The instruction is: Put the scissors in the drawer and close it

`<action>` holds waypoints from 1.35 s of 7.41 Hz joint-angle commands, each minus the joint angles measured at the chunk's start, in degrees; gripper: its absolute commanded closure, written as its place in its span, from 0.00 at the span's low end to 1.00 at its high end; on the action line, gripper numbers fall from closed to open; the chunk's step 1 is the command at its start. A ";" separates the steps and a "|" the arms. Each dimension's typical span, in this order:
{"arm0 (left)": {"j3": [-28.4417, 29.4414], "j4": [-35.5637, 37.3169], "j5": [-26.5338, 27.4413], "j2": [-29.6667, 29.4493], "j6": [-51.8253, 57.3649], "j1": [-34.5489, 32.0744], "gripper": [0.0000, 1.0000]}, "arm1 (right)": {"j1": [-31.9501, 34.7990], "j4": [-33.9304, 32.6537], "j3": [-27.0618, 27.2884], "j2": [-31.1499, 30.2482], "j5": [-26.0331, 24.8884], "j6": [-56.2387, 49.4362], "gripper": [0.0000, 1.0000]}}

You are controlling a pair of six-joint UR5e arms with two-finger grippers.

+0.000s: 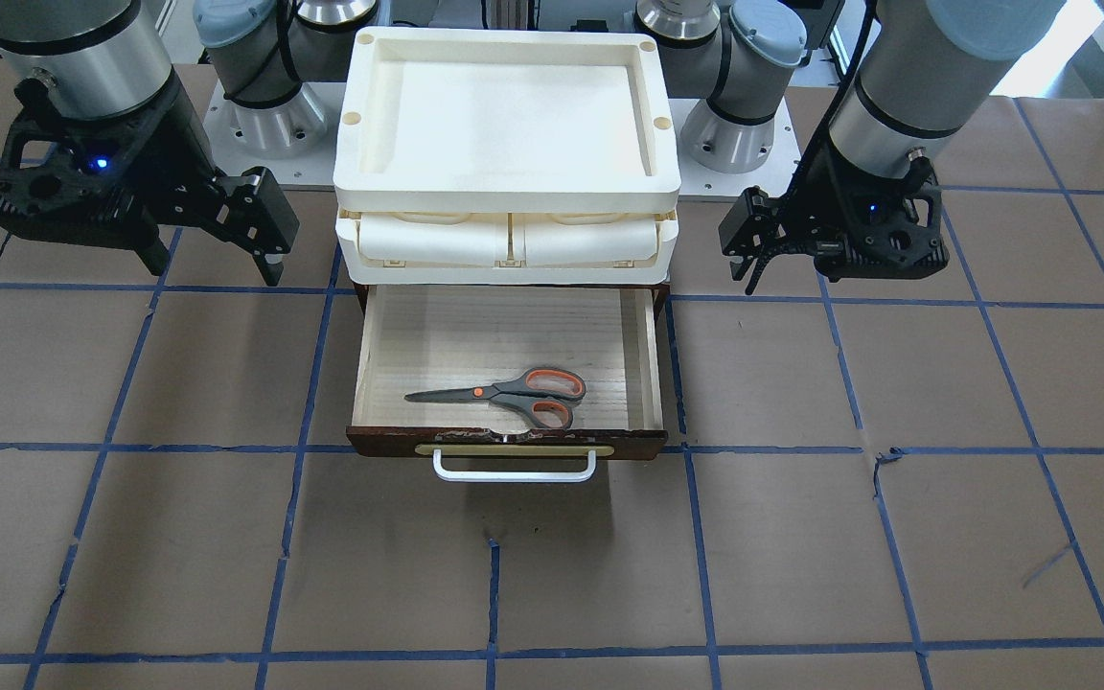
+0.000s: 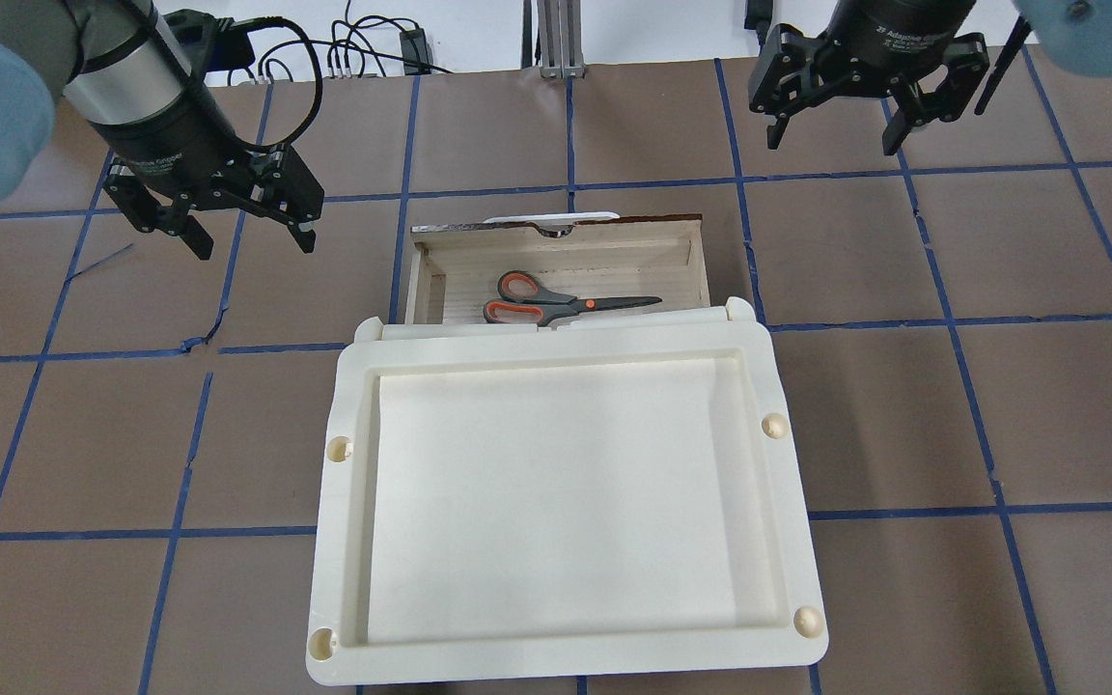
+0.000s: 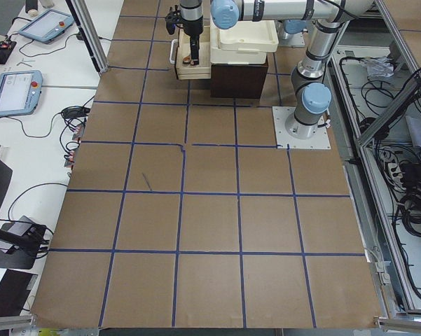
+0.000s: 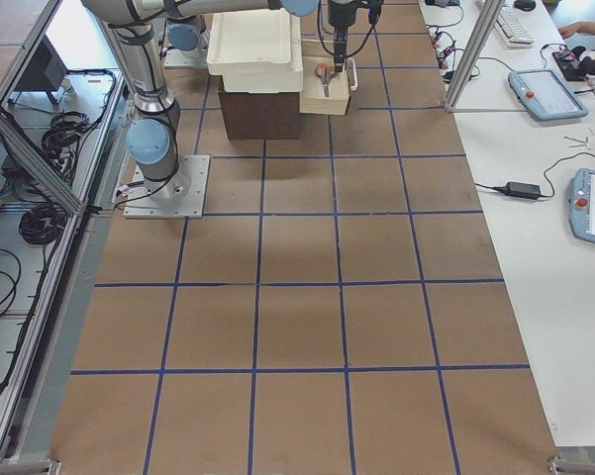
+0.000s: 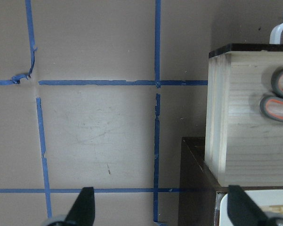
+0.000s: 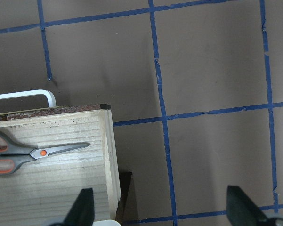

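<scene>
The scissors [image 2: 556,304] lie in the open drawer [image 2: 614,246]; left pincer [image 2: 252,241] and right pincer [image 2: 831,140] gape wide

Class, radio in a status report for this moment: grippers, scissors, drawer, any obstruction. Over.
Left gripper and right gripper open, empty, hanging either side of drawer. Scissors flat inside; drawer open. Nothing pokes over its rim.

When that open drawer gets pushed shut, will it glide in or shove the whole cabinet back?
The drawer looks light, thin wood, so it probably slides easily. The trays stacked on top likely steady the cabinet. The scissors lie loose and may skid slightly.
</scene>
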 commanded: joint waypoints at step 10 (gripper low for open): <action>-0.09 -0.09 -0.09 0.09 -0.08 0.00 0.00 | -0.11 2.35 0.52 -0.26 -0.25 -0.36 0.00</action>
